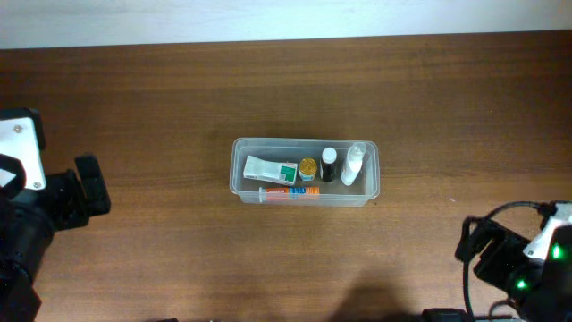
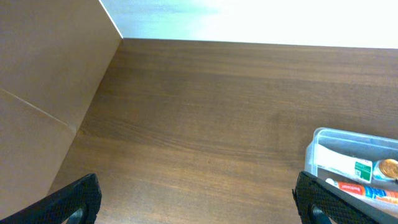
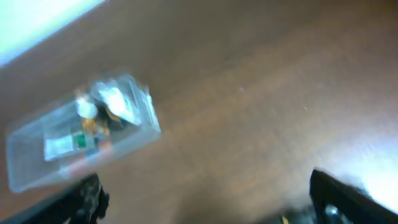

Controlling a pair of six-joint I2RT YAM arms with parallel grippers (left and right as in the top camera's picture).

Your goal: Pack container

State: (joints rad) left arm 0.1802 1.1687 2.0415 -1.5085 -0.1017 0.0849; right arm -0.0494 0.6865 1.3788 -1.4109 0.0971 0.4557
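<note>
Wood grain runs left to right across the dark brown wooden counter (image 1: pixel 161 89), whose far edge meets a white wall strip (image 1: pixel 268 18) along the top of the overhead view. Near the middle sits the clear, translucent rectangular plastic container with rounded corners and a rim (image 1: pixel 237 170), its long sides parallel to that far edge. Broad stretches of counter lie between it and every edge in view. Inside lie a white and green carton (image 1: pixel 270 169) at the left end, an orange and red tube (image 1: pixel 288 191) along the near wall, a small gold-capped jar (image 1: pixel 307 167), a dark bottle with a white cap (image 1: pixel 329 165), and a white plastic bottle (image 1: pixel 354 165) at the right end. The left tool (image 2: pixel 199 208) is at the counter's left side, well apart from the container, its two black fingers (image 2: pixel 78 199) spread wide with nothing between them. A flat tan panel (image 2: pixel 43 81) rises along the left of that wrist view. The right tool (image 3: pixel 208 205) is toward the near right corner, also well apart from the container. Its view is blurred, yet the fingers (image 3: pixel 339 196) stand wide with only wood between them.
</note>
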